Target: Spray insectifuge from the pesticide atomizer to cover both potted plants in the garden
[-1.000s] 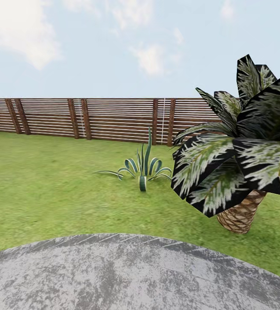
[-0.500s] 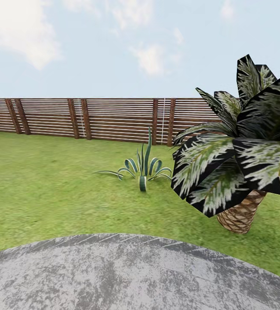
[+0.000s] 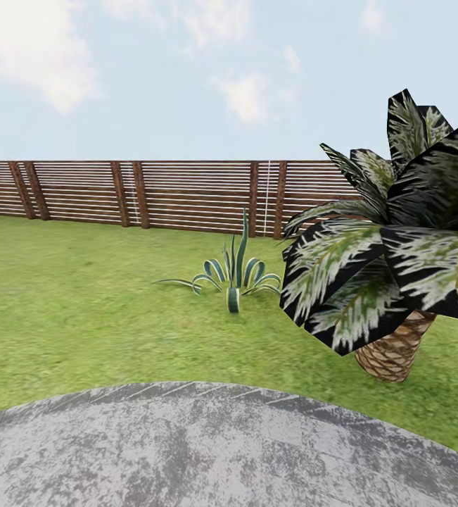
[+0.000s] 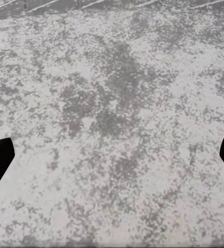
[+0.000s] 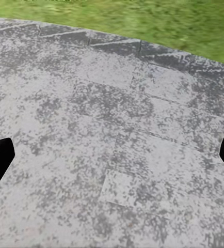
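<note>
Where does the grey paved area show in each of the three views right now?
Head view: the paved area fills the bottom band, lawn beyond it.
Left wrist view: paving spreads under the open left pincer.
Right wrist view: paving under the open right pincer, grass along one edge.
Shared landmark: the curved paving edge against the lawn.

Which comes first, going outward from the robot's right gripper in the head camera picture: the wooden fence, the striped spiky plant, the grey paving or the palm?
The right gripper hangs open over the paving.
1. Grey paving, directly below it, at the picture's bottom.
2. Palm, on the lawn to the right.
3. Striped spiky plant, mid-lawn, somewhat farther back.
4. Wooden fence, along the lawn's far edge.
</note>
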